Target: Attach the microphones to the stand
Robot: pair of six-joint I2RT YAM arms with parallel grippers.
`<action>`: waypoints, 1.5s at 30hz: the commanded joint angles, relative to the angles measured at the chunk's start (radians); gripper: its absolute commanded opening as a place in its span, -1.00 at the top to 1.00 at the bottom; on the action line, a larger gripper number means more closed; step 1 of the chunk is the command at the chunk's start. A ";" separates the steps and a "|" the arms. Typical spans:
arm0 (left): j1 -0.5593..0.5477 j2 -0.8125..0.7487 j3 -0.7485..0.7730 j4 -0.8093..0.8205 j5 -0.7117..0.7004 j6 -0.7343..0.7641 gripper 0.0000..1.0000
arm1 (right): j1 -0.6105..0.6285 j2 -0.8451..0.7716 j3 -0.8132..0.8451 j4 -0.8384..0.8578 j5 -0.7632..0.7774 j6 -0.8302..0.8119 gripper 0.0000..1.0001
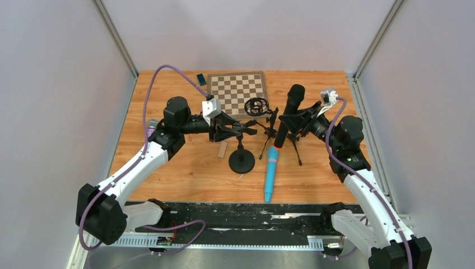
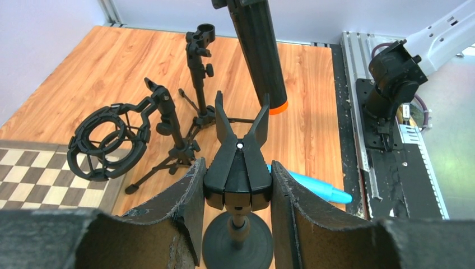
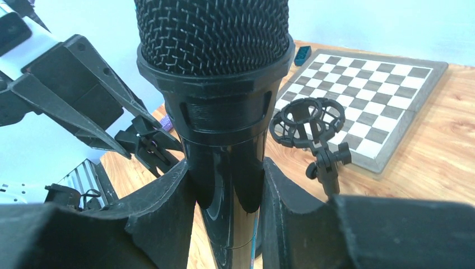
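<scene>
The black mic (image 1: 292, 102) is held tilted in the right fingers (image 3: 162, 224), orange end down, just right of the chessboard (image 1: 237, 92). In front of the chessboard, the stand's (image 1: 242, 162) clip (image 2: 238, 174) is pinched between the left fingers (image 2: 187, 207). The blue mic (image 1: 271, 174) is laid on the surface (image 1: 185, 174) nearer still.

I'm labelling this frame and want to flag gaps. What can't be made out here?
Purple microphone: top view, the left arm covers all but one end.
Black microphone: right wrist view, its lower body runs off the bottom edge.
Blue microphone: left wrist view, a finger hides most of it.
Small dark item beside the chessboard: top view, too small to identify.
</scene>
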 commanded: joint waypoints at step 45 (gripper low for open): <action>0.003 -0.017 0.023 -0.049 -0.028 0.120 -0.98 | 0.083 0.023 0.054 0.408 -0.126 -0.129 1.00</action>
